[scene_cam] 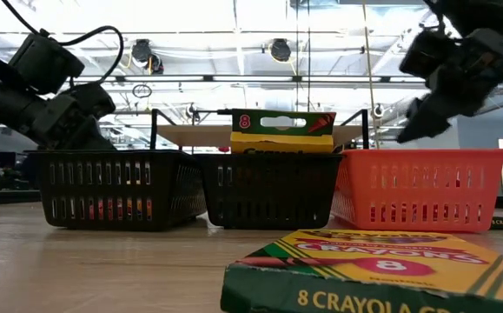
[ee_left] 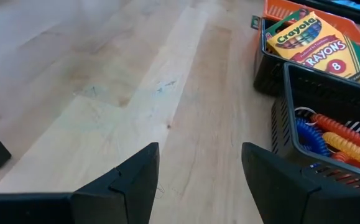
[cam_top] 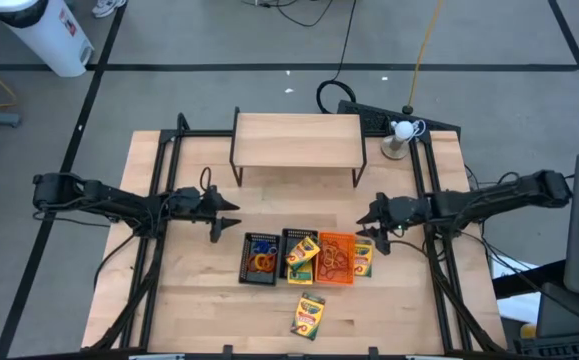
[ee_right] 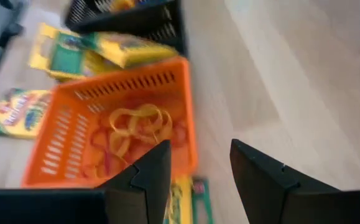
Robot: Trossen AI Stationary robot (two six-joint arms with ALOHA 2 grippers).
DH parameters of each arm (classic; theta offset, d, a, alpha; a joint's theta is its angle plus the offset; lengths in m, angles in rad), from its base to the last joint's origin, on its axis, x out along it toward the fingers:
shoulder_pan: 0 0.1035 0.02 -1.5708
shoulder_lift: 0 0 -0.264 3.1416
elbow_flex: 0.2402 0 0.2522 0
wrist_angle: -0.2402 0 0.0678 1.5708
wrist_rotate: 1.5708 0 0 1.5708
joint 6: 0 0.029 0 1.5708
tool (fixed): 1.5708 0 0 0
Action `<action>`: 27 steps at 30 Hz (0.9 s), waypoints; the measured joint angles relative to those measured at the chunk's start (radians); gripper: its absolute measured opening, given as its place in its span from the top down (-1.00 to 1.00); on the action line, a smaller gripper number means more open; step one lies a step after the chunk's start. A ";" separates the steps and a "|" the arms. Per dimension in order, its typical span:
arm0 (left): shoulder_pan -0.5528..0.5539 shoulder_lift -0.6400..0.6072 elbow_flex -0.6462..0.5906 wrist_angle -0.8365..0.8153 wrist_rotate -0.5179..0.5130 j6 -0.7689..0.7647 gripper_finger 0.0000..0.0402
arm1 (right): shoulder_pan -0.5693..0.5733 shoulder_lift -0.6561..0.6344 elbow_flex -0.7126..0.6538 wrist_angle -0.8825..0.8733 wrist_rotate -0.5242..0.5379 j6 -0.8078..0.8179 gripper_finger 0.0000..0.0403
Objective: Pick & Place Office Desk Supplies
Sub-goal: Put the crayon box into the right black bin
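Just beneath my right gripper (ee_right: 195,165), its fingers parted and empty, I see the orange tray (ee_right: 114,127) holding rubber bands (ee_right: 136,127). Beyond it a crayon box (ee_right: 114,50) leans in a black tray (ee_right: 133,18). My left gripper (cam_top: 224,213), released too, hovers beside the other black tray (cam_top: 260,258).

Three mesh trays (cam_top: 299,257) fill the table's middle; wooden shelf (cam_top: 297,140) blocks behind; bare table (cam_top: 184,300) at left

This was a robotics lab or workshop: a light wooden table (cam_top: 199,300) stood on grey floor marked with black tape lines (cam_top: 99,75), cables (cam_top: 339,40) trailed behind it, and an open industrial ceiling (scene_cam: 234,35) with hanging lights spread beyond.
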State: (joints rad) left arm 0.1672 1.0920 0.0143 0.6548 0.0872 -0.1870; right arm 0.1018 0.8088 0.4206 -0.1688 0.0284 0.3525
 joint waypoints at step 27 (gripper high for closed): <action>0.002 0.000 0.000 0.006 -0.063 -0.042 -0.14 | 0.284 0.151 0.000 -0.036 0.071 0.328 1.00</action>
State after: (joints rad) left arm 0.1688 1.0920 0.0147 0.6609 0.0242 -0.2291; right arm 0.3856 0.9594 0.4206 -0.2045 0.0997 0.6807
